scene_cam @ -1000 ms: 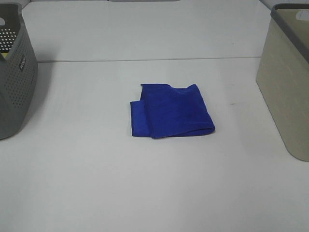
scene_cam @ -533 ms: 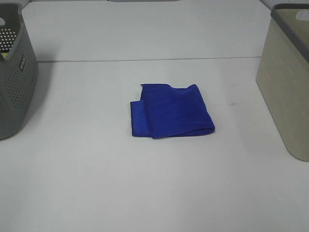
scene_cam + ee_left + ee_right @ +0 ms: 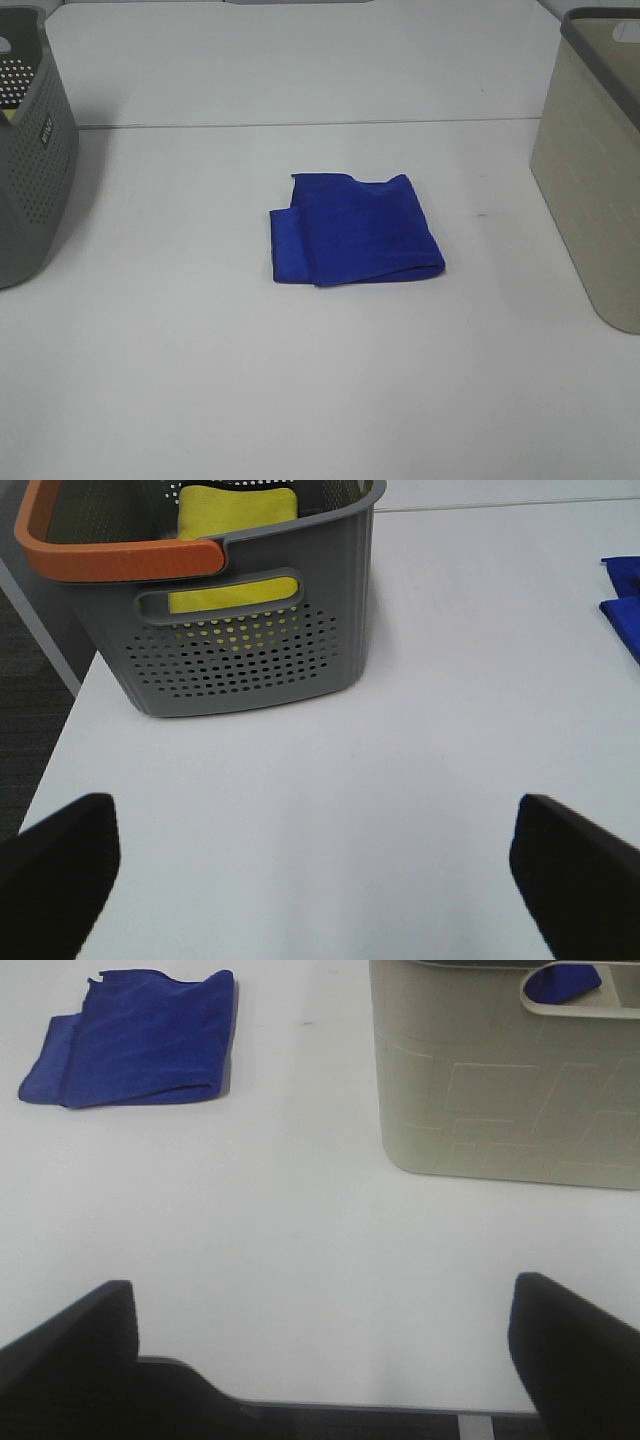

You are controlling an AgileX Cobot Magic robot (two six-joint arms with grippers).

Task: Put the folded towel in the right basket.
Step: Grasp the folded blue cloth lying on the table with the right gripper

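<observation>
A folded blue towel lies flat in the middle of the white table; it also shows in the right wrist view and at the edge of the left wrist view. The beige right basket stands at the table's right edge; in the right wrist view blue cloth shows through its handle hole. Neither gripper shows in the exterior high view. My left gripper is open and empty over bare table. My right gripper is open and empty near the table's front edge.
A grey perforated basket with an orange handle stands at the left edge and holds a yellow cloth. A seam crosses the table behind the towel.
</observation>
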